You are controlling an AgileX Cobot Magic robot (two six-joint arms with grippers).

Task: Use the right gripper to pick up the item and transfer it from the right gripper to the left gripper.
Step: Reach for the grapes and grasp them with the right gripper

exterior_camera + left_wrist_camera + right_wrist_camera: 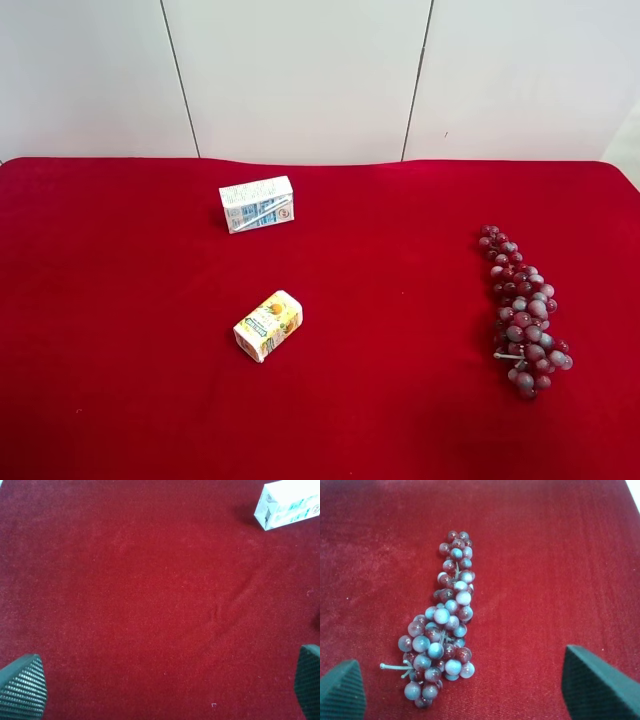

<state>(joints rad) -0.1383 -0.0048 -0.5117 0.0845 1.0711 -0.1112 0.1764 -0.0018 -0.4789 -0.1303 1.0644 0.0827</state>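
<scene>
Dark red and frosted grey-purple bunch of grapes (442,625), lying full length and flat on the red cloth of the surface (400,300), toward the exterior high view's right side. Thick end with its pale stalk (395,667) nearer the camera there, thin end pointing toward the back wall. Not yet lifted, not touched by anything.

Hanging above it, the right pincer (470,685): spread wide, nothing held, fingers to either side of the bunch's thick end but well clear of the berries. Looks lined up for a descent, judging by how the bunch sits between them.

Off over bare cloth, the left pincer (165,682): spread as wide as can be seen, nothing held, only a corner of one carton in its view.

By this, nothing of the task done: pick-up, lift and handover all remaining.

Farther out, well apart from the grapes, a white-blue carton (257,203) and a yellow juice carton (268,325), both lying on their sides. Both apparently sealed; contents not visible.
</scene>
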